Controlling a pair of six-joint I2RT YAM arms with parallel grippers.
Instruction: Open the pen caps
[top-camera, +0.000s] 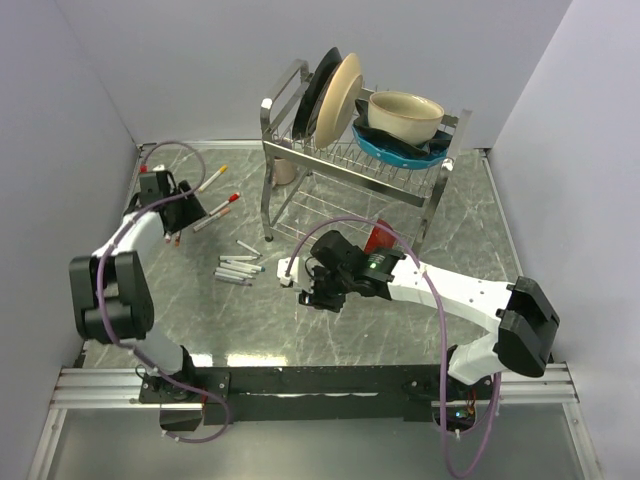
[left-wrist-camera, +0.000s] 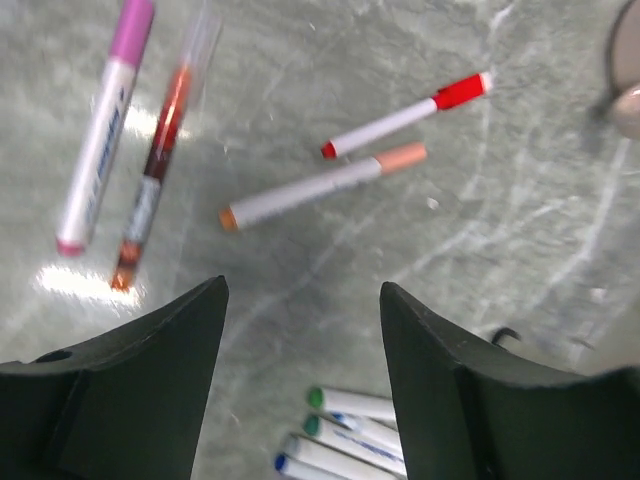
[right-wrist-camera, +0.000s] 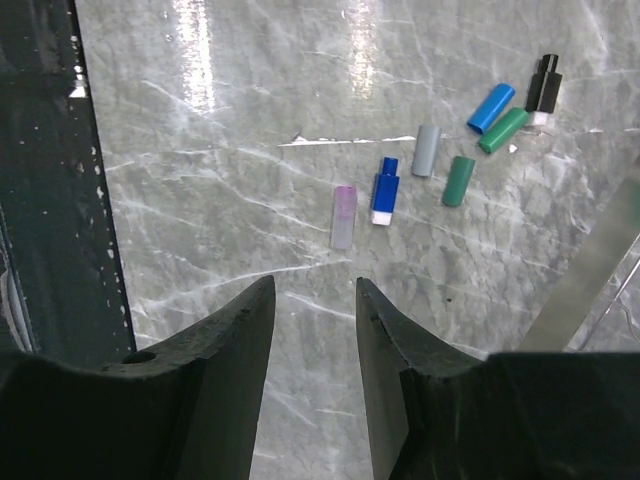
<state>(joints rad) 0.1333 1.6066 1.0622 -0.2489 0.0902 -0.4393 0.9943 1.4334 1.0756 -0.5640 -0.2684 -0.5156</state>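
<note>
Left fingers (left-wrist-camera: 130, 380) wide apart, empty, hovering over counter (left-wrist-camera: 300, 290). Right fingers (right-wrist-camera: 210, 380) part open, empty too, above loose caps (right-wrist-camera: 459, 180). Not yet opened: red cap (left-wrist-camera: 462, 91), peach cap (left-wrist-camera: 402, 158). Tip imo: pinch barrel (left-wrist-camera: 310, 190) mid-length, pull cap straight along axis.

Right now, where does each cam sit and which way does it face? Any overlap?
Top external: above and behind the bases, looking down across the table to the dish rack; left arm and right arm both show whole.
Left wrist: on the left arm, facing down at tabletop and pens; only the fingers of the open left gripper show.
Right wrist: on the right arm, facing down at loose pen caps; only the fingers of the open right gripper show.
Shared: top and left wrist both see the bunch of white pens.
</note>
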